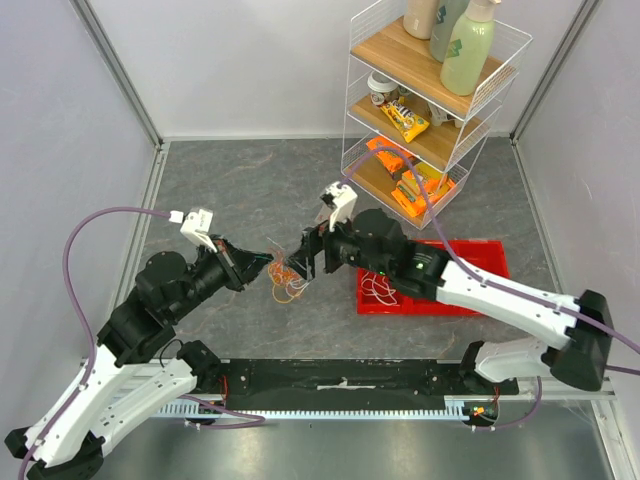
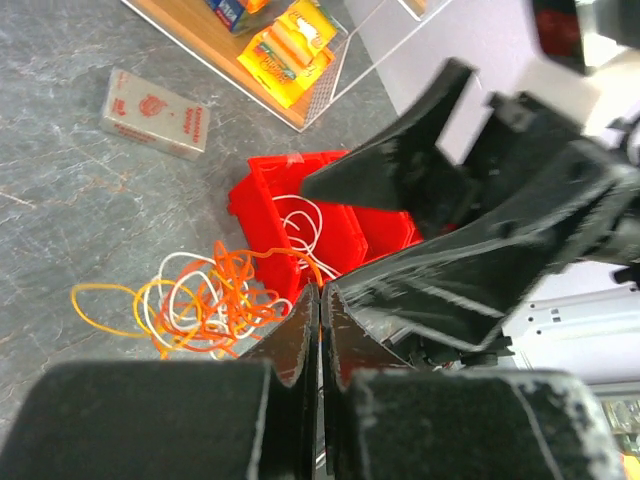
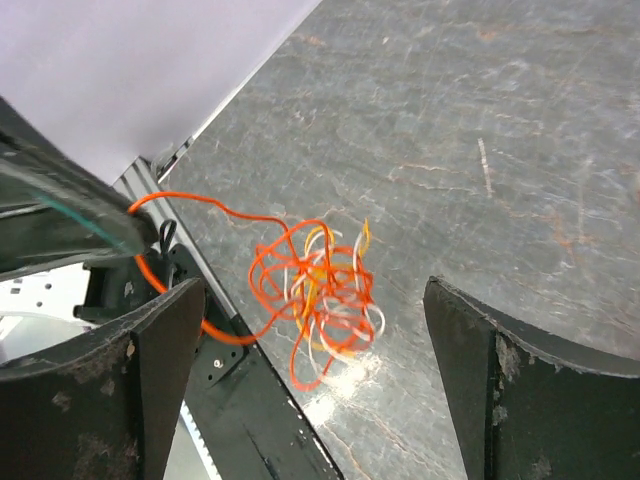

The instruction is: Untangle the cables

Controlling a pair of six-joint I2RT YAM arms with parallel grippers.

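Left jaws pinch the cables

The cables are thin, smooth plastic-coated wire, faintly shiny. Under them the table looks grey, matt and stone-like, scratched and mottled. My right fingers are black, rough, scuffed. At the right of the top view the bin is glossy red plastic, and the rack has wooden shelves in white wire.

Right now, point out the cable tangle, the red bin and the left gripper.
cable tangle (image 3: 315,290), right wrist view, centre of the orange loops.
red bin (image 1: 488,262), top external view, bare far right corner.
left gripper (image 2: 319,300), left wrist view, between its closed fingertips.
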